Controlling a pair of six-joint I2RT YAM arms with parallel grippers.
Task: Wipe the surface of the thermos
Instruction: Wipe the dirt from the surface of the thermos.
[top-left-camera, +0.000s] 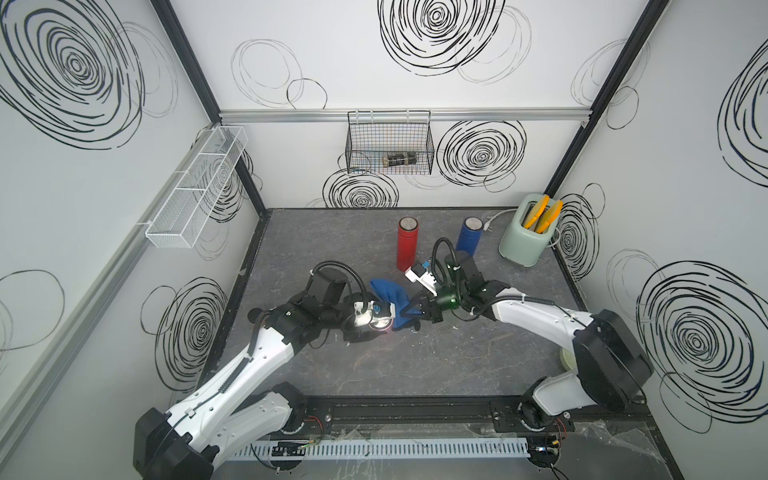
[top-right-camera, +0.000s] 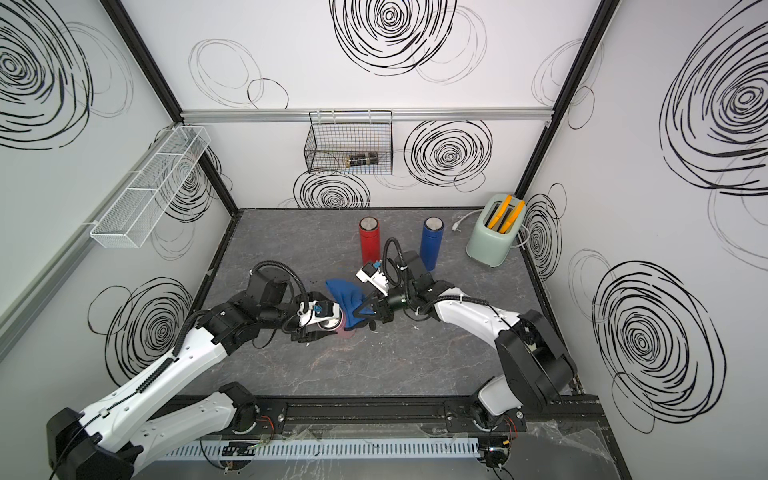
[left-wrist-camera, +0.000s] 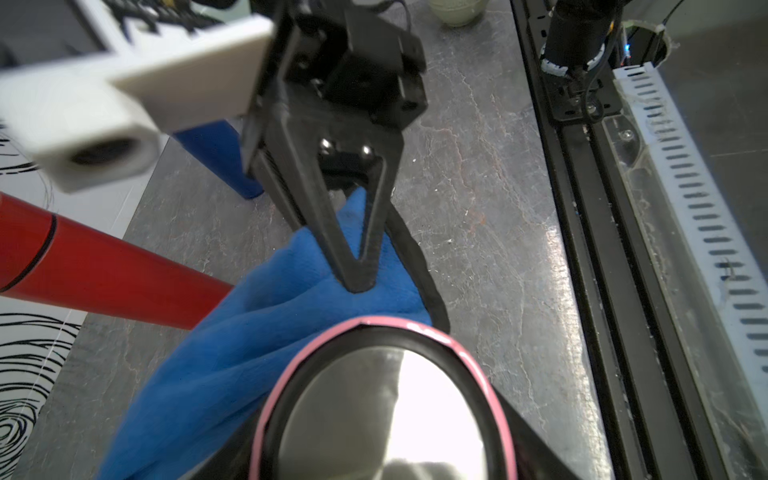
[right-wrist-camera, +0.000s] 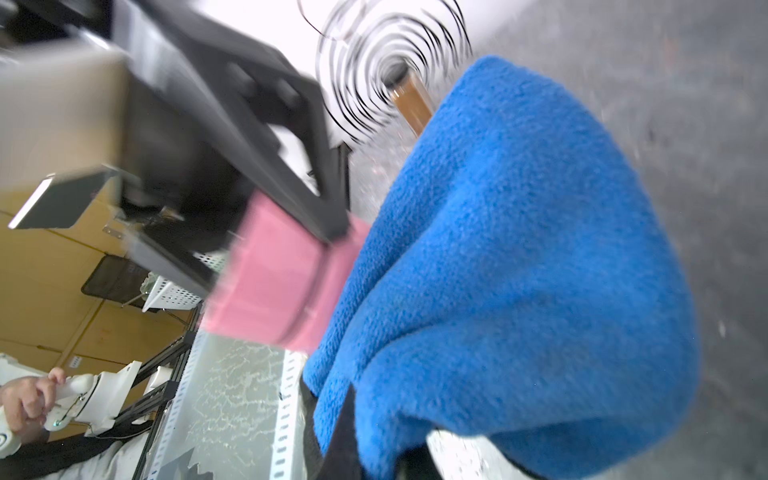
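Right gripper (left-wrist-camera: 357, 284) was clenched on a blue cloth (left-wrist-camera: 232, 332), pressed to the pink thermos (right-wrist-camera: 282, 282) at its 3 o'clock in both top views, mid-table. Left gripper (top-left-camera: 379, 326) grasped that thermos sideways. Wiping looked underway; most of its body seemed left.

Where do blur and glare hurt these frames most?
Right wrist view: the thermos is motion-smeared, the cloth sharper. Left wrist view: glare blows out part of the lid, and the near white camera is out of focus. Both top views: sharp and evenly lit.
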